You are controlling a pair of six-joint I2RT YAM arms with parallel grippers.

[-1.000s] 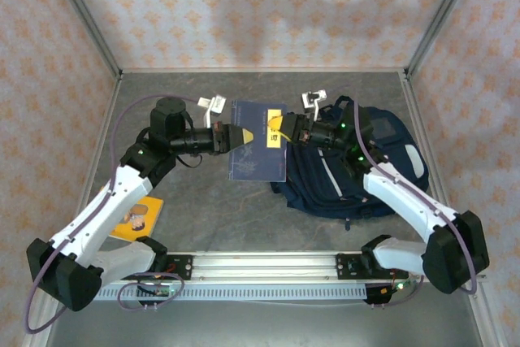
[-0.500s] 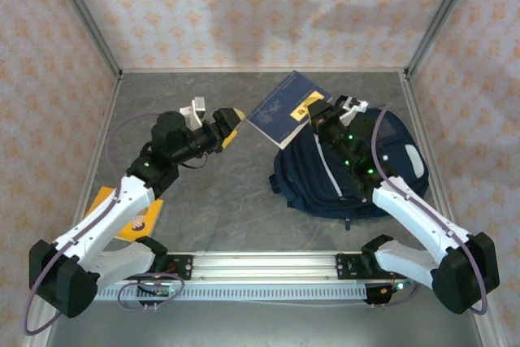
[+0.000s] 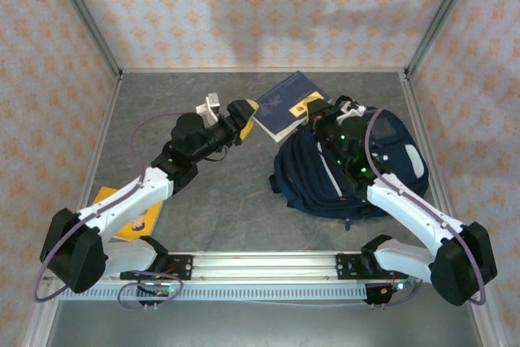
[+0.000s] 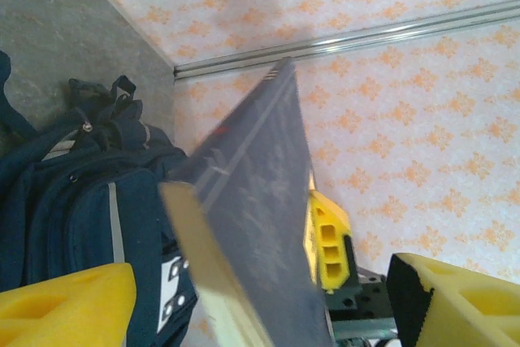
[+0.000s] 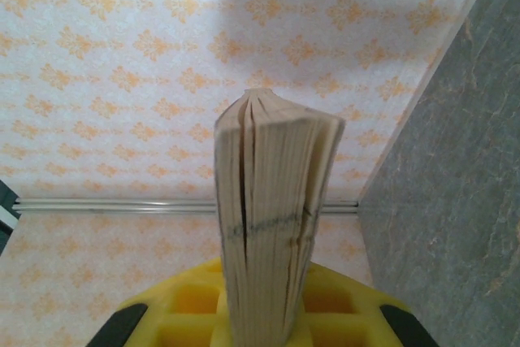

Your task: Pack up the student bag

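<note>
The student bag (image 3: 357,170), navy blue with thin white stripes and grey patches, lies on the grey floor at right; it also shows in the left wrist view (image 4: 73,193). A dark blue book (image 3: 284,101) hangs tilted in the air over the bag's back left edge. My right gripper (image 3: 314,113) is shut on the book's right edge, and its wrist view looks along the cream page edge (image 5: 272,217) standing between its yellow fingers (image 5: 179,306). My left gripper (image 3: 246,111) is open at the book's left corner. The book (image 4: 260,201) passes between its wide-spread fingers (image 4: 65,306).
An orange booklet (image 3: 136,215) lies on the floor at front left, partly under the left arm. Patterned walls enclose the back and both sides. The metal rail (image 3: 260,264) with both arm bases runs along the front edge.
My left gripper let go of the book's left edge and opened. The right gripper carried the book back, tilted over the bag. The left gripper followed toward the book's corner.
</note>
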